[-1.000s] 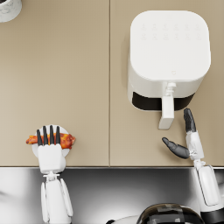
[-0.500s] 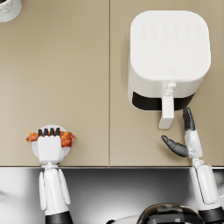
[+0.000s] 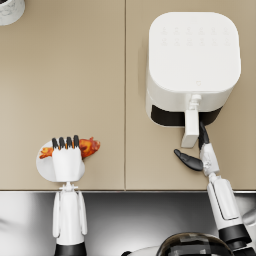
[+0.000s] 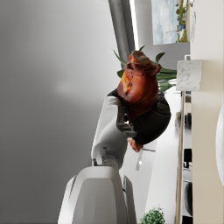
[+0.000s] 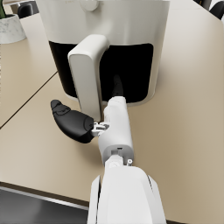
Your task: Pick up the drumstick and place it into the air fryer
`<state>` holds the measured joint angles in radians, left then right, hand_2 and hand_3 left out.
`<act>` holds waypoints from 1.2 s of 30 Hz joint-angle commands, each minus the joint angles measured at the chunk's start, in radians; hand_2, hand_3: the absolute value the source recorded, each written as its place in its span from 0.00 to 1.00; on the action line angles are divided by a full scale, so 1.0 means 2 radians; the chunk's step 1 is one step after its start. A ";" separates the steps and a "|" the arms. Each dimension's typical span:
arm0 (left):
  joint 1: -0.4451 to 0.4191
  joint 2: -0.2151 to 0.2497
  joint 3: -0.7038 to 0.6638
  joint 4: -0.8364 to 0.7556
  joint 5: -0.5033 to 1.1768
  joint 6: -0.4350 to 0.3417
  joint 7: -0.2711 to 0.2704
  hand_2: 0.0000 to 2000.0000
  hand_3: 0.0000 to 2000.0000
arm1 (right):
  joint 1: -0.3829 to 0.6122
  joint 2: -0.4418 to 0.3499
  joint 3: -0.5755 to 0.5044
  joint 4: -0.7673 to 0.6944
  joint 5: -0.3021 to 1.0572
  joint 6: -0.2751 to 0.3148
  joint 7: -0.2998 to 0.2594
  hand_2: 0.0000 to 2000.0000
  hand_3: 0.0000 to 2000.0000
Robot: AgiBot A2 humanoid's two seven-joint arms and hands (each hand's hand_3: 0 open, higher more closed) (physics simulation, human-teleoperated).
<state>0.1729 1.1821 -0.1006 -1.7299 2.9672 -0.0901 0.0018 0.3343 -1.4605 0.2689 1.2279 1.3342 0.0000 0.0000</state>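
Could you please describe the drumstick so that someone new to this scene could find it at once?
On the tan counter, look near the front edge, far left of the white air fryer. There the left hand grips the drumstick over a white plate; it is the only reddish-brown thing.

Bright, even rendered light, soft shadows, slightly soft focus throughout

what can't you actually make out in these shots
- Middle of the drumstick: head view, covered by the left hand.
- Air fryer interior: head and right wrist views, just black behind the handle.
- Right hand fingertips: right wrist view, lost against the air fryer's black front.
- Corner pot: head view, cut off by the edge.
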 commanded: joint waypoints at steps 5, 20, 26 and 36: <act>0.038 0.000 0.016 -0.072 0.000 0.003 0.002 1.00 1.00 | 0.041 -0.020 0.030 -0.033 0.000 -0.002 0.001 0.00 0.00; 0.141 0.046 0.120 -0.016 0.000 0.009 0.001 1.00 1.00 | -0.047 0.070 0.125 0.182 0.003 -0.065 -0.004 1.00 1.00; 0.187 0.080 0.167 0.008 0.000 0.011 0.001 1.00 1.00 | -0.093 0.132 0.143 0.272 0.003 -0.063 -0.006 1.00 1.00; 0.248 0.134 0.240 0.044 0.000 0.011 0.001 1.00 1.00 | -0.142 0.191 0.165 0.369 0.002 -0.062 -0.007 1.00 1.00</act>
<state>0.6225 1.4233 0.3473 -1.6568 2.9664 -0.0673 0.0029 0.0420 -1.0642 0.5389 1.8077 1.3380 -0.1262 -0.0133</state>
